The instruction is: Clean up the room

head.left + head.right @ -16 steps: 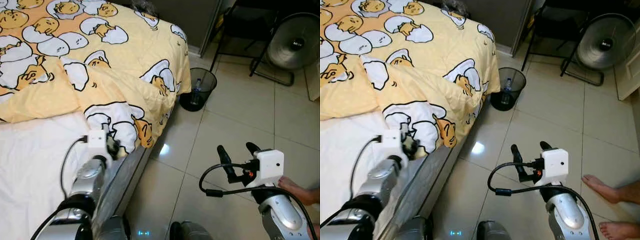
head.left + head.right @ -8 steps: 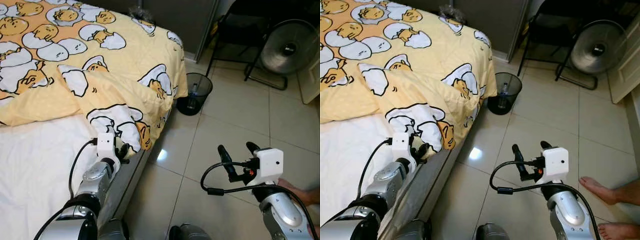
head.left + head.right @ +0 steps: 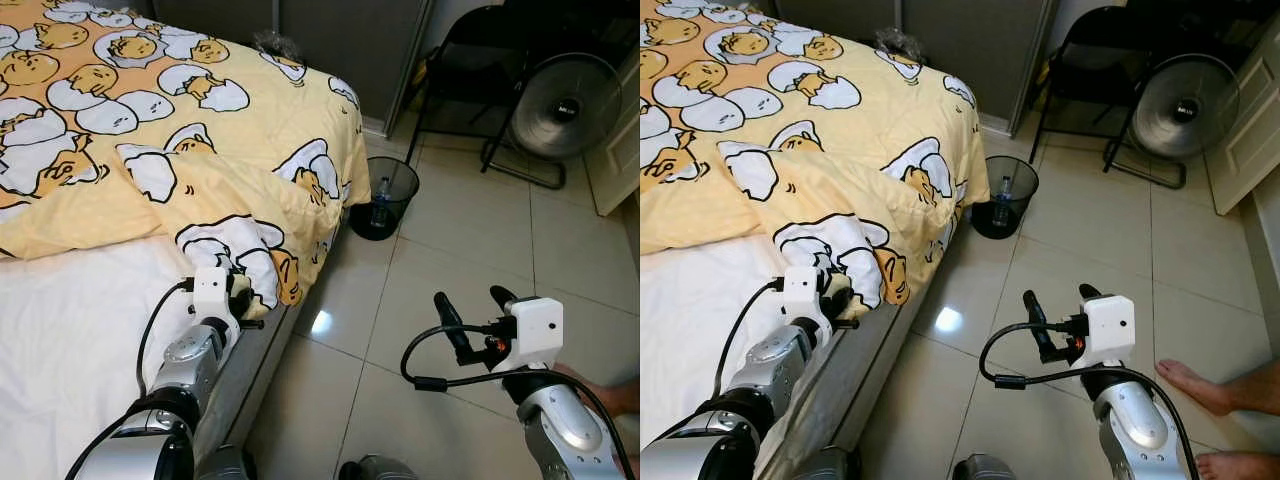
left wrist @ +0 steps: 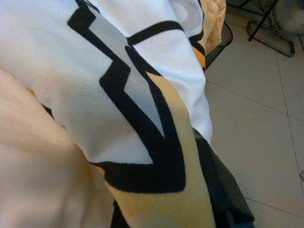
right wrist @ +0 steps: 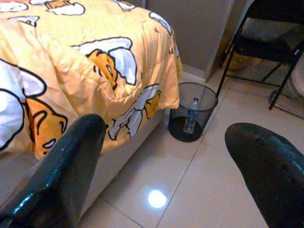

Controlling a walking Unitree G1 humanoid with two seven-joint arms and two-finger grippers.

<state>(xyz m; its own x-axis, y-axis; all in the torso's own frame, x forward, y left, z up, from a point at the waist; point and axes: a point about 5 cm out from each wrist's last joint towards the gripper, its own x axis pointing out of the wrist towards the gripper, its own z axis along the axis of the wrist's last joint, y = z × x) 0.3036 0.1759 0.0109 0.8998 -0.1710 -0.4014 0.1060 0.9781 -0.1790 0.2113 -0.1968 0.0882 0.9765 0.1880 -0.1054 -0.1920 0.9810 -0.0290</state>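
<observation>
Moved since one second ago: left pincer [image 3: 240, 300], slightly, at the bed's edge, now closed on the folded corner of the yellow egg-print blanket [image 3: 230, 160]. Blanket: spread over the bed [image 3: 60, 340], its corner hanging beside the mattress side. Right pincer [image 3: 470, 315]: fingers spread wide, holding nothing, above the tiled floor [image 3: 470, 230]. Black wire bin [image 3: 385, 195]: near the bed's foot, a bottle [image 3: 380, 190] inside.

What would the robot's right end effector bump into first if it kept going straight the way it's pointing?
Probably the floor tiles short of the mesh wastebasket by the bed. The right end effector is open, over bare floor and aimed toward that basket. Depth is hard to judge.
</observation>
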